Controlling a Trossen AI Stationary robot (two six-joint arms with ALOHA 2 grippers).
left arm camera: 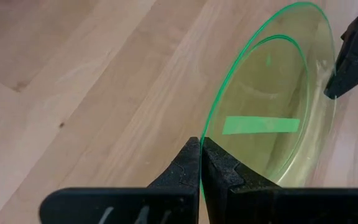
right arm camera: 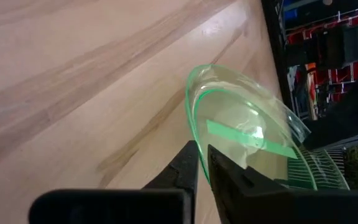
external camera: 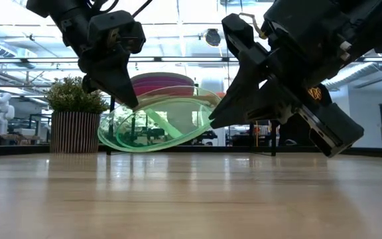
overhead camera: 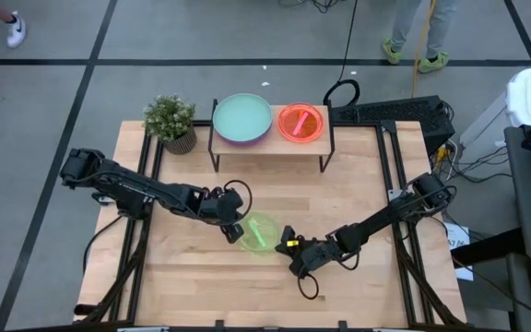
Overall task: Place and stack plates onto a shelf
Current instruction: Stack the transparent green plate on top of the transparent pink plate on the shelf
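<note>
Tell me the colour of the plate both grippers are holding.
Translucent lime green, with a green strip of tape across the plate; it shows best in the left wrist view.

Bright even overhead light, soft shadows, sharp focus.

Four plates show in all: one translucent lime-green plate (overhead camera: 260, 232) at the lower centre of the high view, and three at the upper centre, namely one teal plate (overhead camera: 242, 116) lying on one purple plate (overhead camera: 238, 140) whose rim alone peeks out, and one translucent orange plate (overhead camera: 300, 122) beside them. There is one shelf (overhead camera: 270, 146), one potted plant (overhead camera: 171, 122) at the upper left, and one wooden surface (overhead camera: 358, 184). Two arms count two end effectors, the left end effector (overhead camera: 231, 228) and the right end effector (overhead camera: 287, 238).
</note>
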